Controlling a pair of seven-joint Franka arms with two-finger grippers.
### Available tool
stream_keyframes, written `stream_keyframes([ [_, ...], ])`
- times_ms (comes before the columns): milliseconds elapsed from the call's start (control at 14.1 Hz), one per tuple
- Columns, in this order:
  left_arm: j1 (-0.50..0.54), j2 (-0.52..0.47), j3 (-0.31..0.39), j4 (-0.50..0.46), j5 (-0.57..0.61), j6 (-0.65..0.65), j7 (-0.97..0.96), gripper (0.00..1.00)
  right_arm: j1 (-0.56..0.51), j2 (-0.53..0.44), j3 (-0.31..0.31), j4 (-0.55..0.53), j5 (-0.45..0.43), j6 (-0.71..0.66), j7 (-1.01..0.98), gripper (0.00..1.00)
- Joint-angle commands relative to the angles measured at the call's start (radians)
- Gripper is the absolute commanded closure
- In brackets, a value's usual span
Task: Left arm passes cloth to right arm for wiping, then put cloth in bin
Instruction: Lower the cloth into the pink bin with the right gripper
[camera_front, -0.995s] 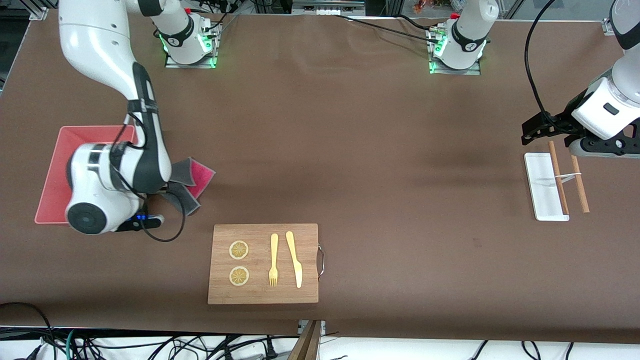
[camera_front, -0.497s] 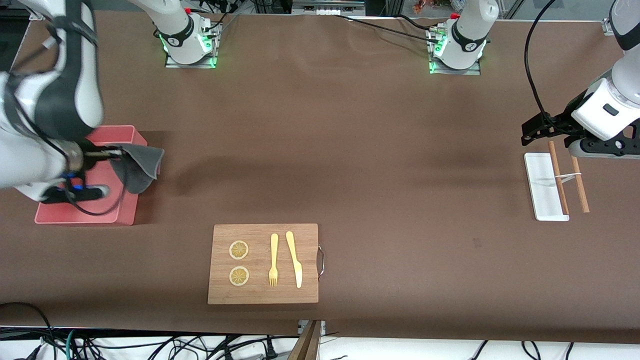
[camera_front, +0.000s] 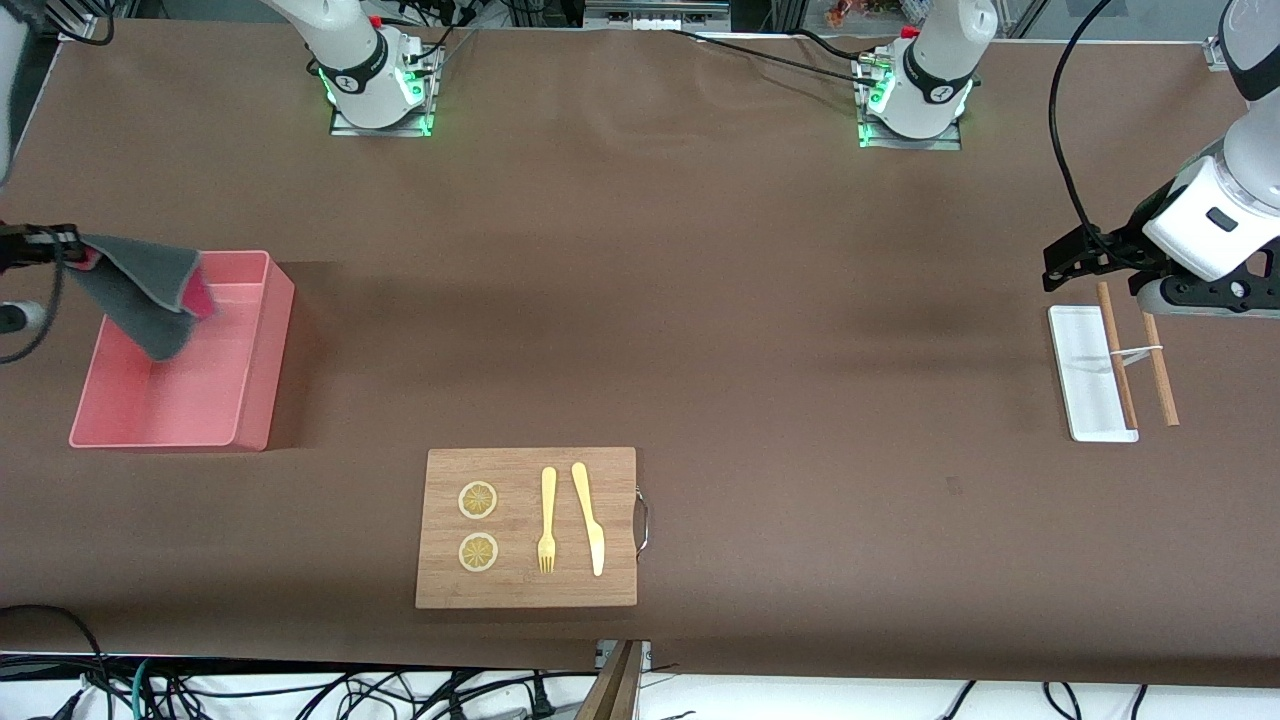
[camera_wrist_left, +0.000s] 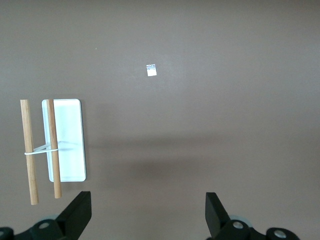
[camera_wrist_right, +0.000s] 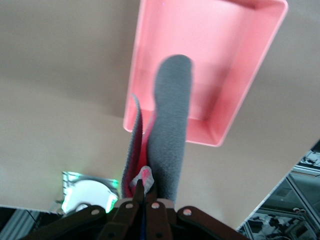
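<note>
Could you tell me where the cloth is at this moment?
The cloth hangs from the shut right gripper over the bin, at the right arm's end of the table.

Brown-covered table (camera_front: 760, 330): pink rectangular plastic bin (camera_front: 262, 370) at right arm's end; wooden board (camera_front: 526, 590) nearest the front camera; flat white tray (camera_front: 1082, 385) at left arm's end, two banded wooden sticks (camera_front: 1160, 370) beside and across it.

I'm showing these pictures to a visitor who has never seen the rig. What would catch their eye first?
Probably the cloth, grey face outward, dangling from the right gripper above the pink bin at the right arm's end of the table. Next, the wooden board nearer the front camera, carrying two lemon slices, a fork and a knife. The left gripper waits open near the white tray.
</note>
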Motion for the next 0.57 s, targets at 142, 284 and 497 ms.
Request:
stream_keyframes([
  [142, 0.001, 0.011, -0.002, 0.028, 0.026, -0.017, 0.011, 0.00, -0.065, -0.066, 0.012, -0.242, -0.033, 0.152, -0.040, 1.00],
  [284, 0.001, 0.011, -0.002, 0.028, 0.026, -0.017, 0.011, 0.00, -0.065, -0.074, 0.012, -0.314, -0.030, 0.217, -0.021, 1.00],
  [497, 0.001, 0.011, -0.002, 0.028, 0.026, -0.017, 0.011, 0.00, -0.065, -0.071, 0.014, -0.420, -0.022, 0.348, -0.018, 1.00],
])
